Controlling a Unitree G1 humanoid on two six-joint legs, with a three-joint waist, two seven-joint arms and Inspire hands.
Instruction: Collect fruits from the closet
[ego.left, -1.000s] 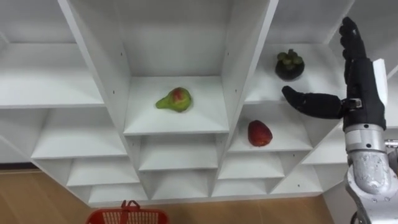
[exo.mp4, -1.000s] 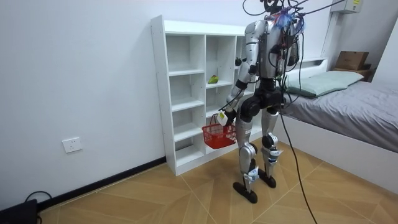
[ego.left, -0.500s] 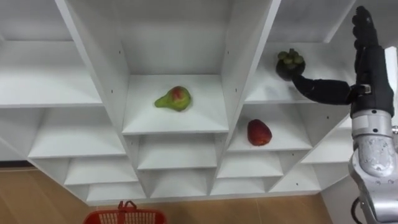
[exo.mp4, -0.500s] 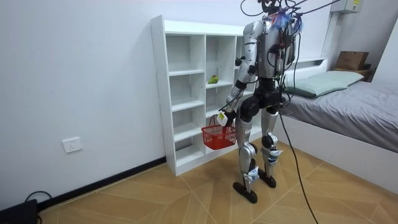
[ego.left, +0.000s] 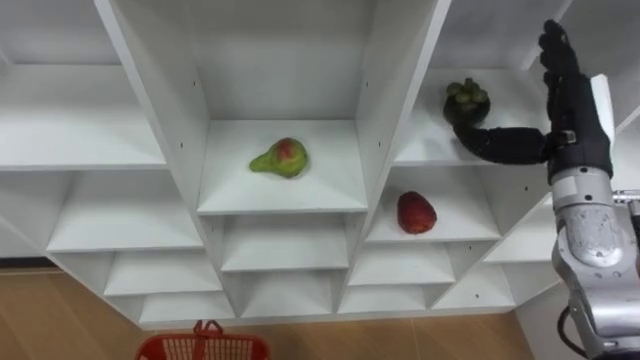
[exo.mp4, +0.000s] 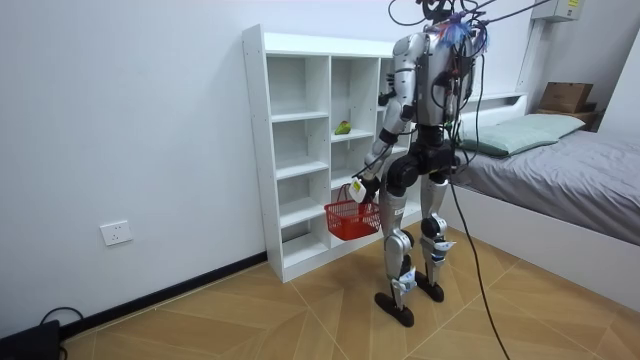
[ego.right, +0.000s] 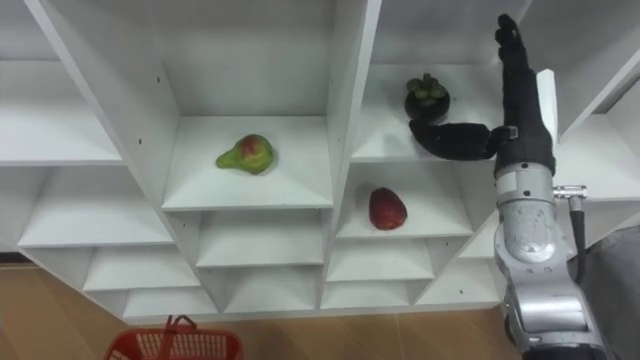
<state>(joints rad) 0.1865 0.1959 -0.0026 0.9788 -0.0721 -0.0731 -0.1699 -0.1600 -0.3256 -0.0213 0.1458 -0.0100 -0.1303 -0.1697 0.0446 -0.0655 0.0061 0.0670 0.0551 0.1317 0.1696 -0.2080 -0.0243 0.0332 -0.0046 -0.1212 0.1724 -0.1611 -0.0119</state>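
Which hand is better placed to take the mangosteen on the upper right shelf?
Right. The right hand is open and raised at that shelf, its thumb close to the mangosteen. The left hand hangs low and holds the basket.

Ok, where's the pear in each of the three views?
Left eye view: pear on the middle column's shelf, left of centre.
Right eye view: same shelf, pear nearer the picture's left.
Room view: small green spot in the closet's middle column.
Shared landmark: the red basket, at the bottom edge in both eye views, hanging from the left hand in the room view.
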